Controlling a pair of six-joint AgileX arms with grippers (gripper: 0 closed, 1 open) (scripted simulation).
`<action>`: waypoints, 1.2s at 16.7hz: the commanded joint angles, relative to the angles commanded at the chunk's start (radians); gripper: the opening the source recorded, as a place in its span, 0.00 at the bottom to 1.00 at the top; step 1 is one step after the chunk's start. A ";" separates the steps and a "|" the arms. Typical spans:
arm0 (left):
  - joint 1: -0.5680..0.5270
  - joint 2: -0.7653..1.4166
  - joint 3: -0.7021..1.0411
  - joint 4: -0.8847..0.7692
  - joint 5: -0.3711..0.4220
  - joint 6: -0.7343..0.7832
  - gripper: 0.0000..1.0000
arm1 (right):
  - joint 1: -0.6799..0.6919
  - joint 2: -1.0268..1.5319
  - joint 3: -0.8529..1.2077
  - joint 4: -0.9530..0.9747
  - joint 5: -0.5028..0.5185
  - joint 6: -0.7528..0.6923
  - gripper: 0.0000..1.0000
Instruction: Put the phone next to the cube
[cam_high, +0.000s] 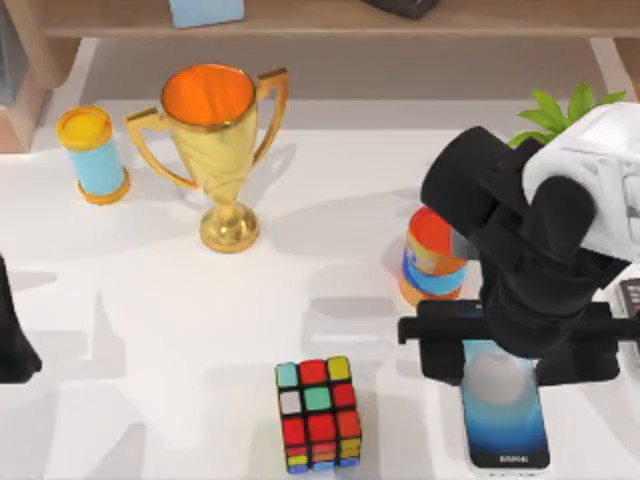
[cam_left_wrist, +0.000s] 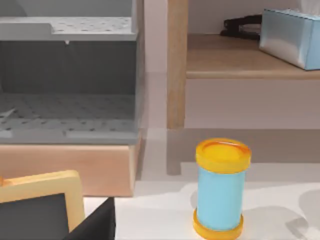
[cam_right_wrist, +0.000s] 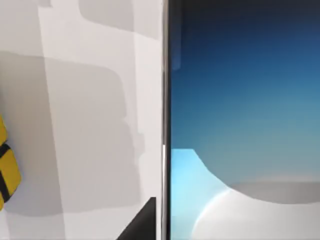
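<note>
The phone (cam_high: 505, 425) is held up over the front right of the table, its face shading from blue to white. The same face shows close up in the right wrist view (cam_right_wrist: 240, 100). My right gripper (cam_high: 503, 365) hangs low over the phone's far end, closed on the phone. One fingertip (cam_right_wrist: 142, 222) sits at the phone's edge. The cube (cam_high: 320, 415), black-framed with coloured stickers, stands about a cube's width left of the phone. Its yellow corner (cam_right_wrist: 7, 167) shows in the right wrist view. My left gripper (cam_high: 12, 345) is parked at the left edge.
A striped orange-and-blue cylinder (cam_high: 432, 258) stands just behind the right gripper. A gold trophy (cam_high: 220, 140) and a blue cylinder with orange caps (cam_high: 92, 155) (cam_left_wrist: 220, 190) stand at the back left. A plant (cam_high: 565, 108) is at the back right, and a shelf holds a pale-blue box (cam_high: 205, 10).
</note>
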 joint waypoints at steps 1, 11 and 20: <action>0.000 0.000 0.000 0.000 0.000 0.000 1.00 | 0.005 0.004 -0.004 0.001 0.000 0.005 0.00; 0.000 0.000 0.000 0.000 0.000 0.000 1.00 | 0.009 0.001 -0.006 0.018 0.002 -0.004 0.00; 0.000 0.000 0.000 0.000 0.000 0.000 1.00 | 0.040 0.035 -0.028 0.077 -0.054 -0.016 0.00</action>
